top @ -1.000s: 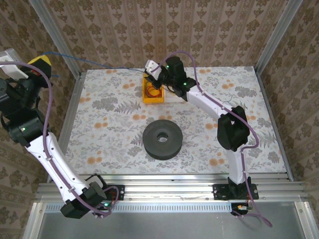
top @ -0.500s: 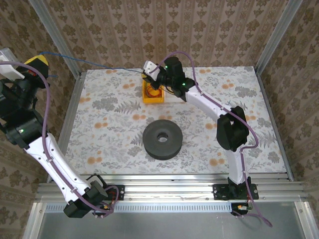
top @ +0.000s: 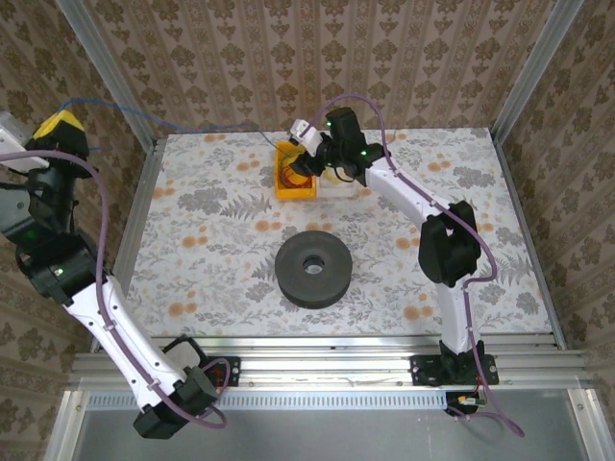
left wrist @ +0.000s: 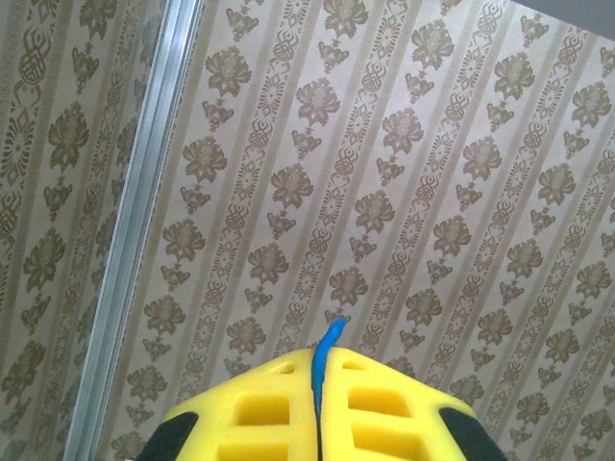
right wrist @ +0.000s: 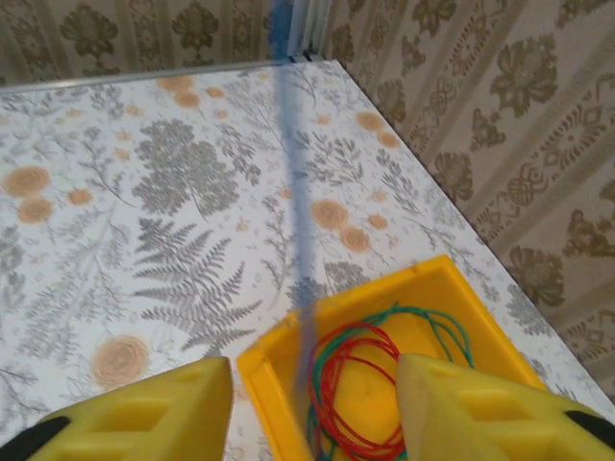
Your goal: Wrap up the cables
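Observation:
A thin blue cable (top: 125, 109) runs loosely from my left gripper (top: 60, 128), raised beyond the table's far left corner, across to the yellow bin (top: 284, 182) at the back. In the left wrist view the left gripper (left wrist: 327, 357) is shut on the blue cable (left wrist: 332, 336), whose end pokes out past the yellow pads. My right gripper (top: 302, 142) hovers over the bin. In the right wrist view the right gripper (right wrist: 312, 370) is open, with the blurred blue cable (right wrist: 293, 192) passing untouched between the jaws down into the yellow bin (right wrist: 423, 274). A red coil (right wrist: 332, 357) and a green coil (right wrist: 452, 327) lie in the bin.
A thick black spool (top: 313, 269) lies flat at the middle of the floral table (top: 211, 250). Patterned walls and aluminium posts (top: 110, 72) close in the back and sides. Purple cables run along both arms.
The right gripper's jaws have opened and it has shifted slightly right above the bin. The left gripper has pulled further up and left with the blue cable.

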Robot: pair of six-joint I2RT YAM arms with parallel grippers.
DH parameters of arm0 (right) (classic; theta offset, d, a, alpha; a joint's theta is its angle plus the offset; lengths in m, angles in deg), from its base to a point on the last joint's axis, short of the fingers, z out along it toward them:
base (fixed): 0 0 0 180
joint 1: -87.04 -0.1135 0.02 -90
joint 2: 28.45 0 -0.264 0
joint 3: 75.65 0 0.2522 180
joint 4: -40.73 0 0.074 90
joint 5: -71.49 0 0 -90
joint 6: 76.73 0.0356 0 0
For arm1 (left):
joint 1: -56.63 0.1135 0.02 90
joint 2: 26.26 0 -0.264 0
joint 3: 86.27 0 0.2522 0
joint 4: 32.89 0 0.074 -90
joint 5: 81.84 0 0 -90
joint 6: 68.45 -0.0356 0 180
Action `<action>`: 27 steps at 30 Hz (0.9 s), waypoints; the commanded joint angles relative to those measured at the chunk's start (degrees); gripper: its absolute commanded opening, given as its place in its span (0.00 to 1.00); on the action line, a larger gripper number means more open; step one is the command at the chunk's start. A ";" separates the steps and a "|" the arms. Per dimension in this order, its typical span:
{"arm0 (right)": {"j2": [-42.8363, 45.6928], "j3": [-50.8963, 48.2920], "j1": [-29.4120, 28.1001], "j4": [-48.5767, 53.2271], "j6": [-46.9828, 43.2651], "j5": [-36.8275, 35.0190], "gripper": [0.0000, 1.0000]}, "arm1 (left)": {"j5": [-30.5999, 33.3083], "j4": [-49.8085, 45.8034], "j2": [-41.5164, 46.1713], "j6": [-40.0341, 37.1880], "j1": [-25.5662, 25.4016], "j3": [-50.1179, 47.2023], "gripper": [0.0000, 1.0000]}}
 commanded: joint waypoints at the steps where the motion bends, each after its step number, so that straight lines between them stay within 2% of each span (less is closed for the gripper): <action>1: 4.84 1.67 -1.78 2.66 -0.35 2.00 0.59 | 4.64 2.28 0.29 -1.67 -3.89 -1.66 0.00; 4: 7.82 0.66 -2.72 2.53 -0.68 2.42 0.66 | 7.39 1.31 0.14 -3.88 -8.33 -2.44 0.00; 11: 14.10 -0.34 -4.69 2.07 -2.40 3.74 0.75 | 8.36 2.68 -2.28 -5.03 -17.81 -4.17 0.00; 20: 12.11 1.80 -7.05 -1.81 0.46 6.36 0.74 | 10.24 3.33 -3.75 -5.87 -23.61 -5.19 0.00; 27: 5.06 8.55 -10.03 -1.95 0.58 3.54 0.70 | 11.52 2.36 -3.88 -7.15 -25.93 -4.64 0.00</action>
